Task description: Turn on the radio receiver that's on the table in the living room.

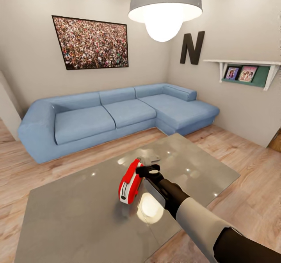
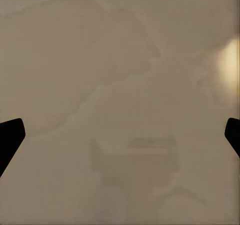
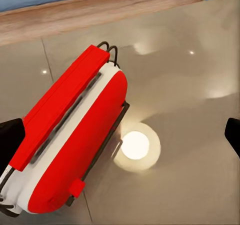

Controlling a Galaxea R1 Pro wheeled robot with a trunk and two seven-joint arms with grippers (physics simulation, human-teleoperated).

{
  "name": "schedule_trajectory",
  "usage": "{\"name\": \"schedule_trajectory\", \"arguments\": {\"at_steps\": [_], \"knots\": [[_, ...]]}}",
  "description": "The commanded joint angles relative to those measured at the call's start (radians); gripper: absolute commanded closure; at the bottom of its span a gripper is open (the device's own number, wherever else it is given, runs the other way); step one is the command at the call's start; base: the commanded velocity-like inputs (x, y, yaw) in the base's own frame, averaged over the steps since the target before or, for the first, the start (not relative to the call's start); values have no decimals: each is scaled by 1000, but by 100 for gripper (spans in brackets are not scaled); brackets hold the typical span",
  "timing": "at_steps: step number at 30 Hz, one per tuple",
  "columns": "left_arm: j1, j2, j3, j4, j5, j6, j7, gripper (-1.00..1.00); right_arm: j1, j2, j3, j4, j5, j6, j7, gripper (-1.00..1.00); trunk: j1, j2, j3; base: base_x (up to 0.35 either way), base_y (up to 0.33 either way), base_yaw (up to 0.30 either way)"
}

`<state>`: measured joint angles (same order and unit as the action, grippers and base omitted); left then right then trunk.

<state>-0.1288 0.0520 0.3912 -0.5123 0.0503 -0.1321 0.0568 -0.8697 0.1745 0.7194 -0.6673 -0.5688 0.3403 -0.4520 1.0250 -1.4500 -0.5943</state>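
The red radio receiver (image 1: pixel 130 182) with white stripes lies on its side on the glossy grey table (image 1: pixel 78 212), near the middle. My right gripper (image 1: pixel 147 170) hovers just right of the radio's far end, close above it. In the right wrist view the radio (image 3: pixel 70 140) lies close under the camera on the table (image 3: pixel 190 75). The right gripper (image 3: pixel 120 140) is open there, its dark fingertips (image 3: pixel 10 142) wide apart and empty. My left gripper (image 2: pixel 120 135) is open too and faces a plain beige surface.
A blue L-shaped sofa (image 1: pixel 117 115) runs behind the table. A big pendant lamp (image 1: pixel 164 9) hangs overhead and its glow reflects on the glass (image 3: pixel 135 146). A wall shelf (image 1: pixel 246 70) with photos is at the right. Wood floor (image 1: pixel 249 185) surrounds the table.
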Motion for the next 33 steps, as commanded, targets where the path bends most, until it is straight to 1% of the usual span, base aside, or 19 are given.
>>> {"name": "schedule_trajectory", "arguments": {"at_steps": [1,7,15,16,18,19,21,23,25,28,33], "knots": [[0,0,0,0,0,0,0,-100,0,0,0,0,0,0,0,-100,0,0,-2,0,0,-54],[0,5,4,0,3,-2,0,-100,0,0,1,0,0,-2,2,-100,0,0,-6,0,0,-10],[0,2,-1,1,-5,-3,0,-100,0,0,5,0,0,-2,3,-100,0,0,-6,0,0,0],[0,2,-1,1,-6,-3,1,-100,0,0,24,0,0,-2,3,-100,0,0,-6,0,0,0],[0,2,-1,2,-6,-3,1,-100,0,0,102,0,-3,-3,1,-100,0,0,-6,0,0,0],[0,2,-1,2,-6,-3,1,-100,0,0,119,0,-3,-4,1,-100,0,0,-6,0,0,0],[0,5,-1,2,-6,-3,1,-100,0,0,178,-1,-7,-8,-1,-100,0,0,-6,0,0,0],[0,6,-1,2,-6,-3,2,-100,1,0,193,-2,-15,-9,0,-100,0,0,-6,0,0,0],[0,6,-1,2,-6,-3,2,-100,0,0,200,-3,-22,-9,0,-100,0,0,-6,0,0,0],[0,6,-2,2,-6,-3,2,-100,0,0,203,-3,-24,-9,0,-100,0,0,-6,0,0,66],[0,6,-2,2,-7,-3,2,-100,0,0,204,-3,-25,-9,-1,-100,0,0,-6,0,0,232]]}}
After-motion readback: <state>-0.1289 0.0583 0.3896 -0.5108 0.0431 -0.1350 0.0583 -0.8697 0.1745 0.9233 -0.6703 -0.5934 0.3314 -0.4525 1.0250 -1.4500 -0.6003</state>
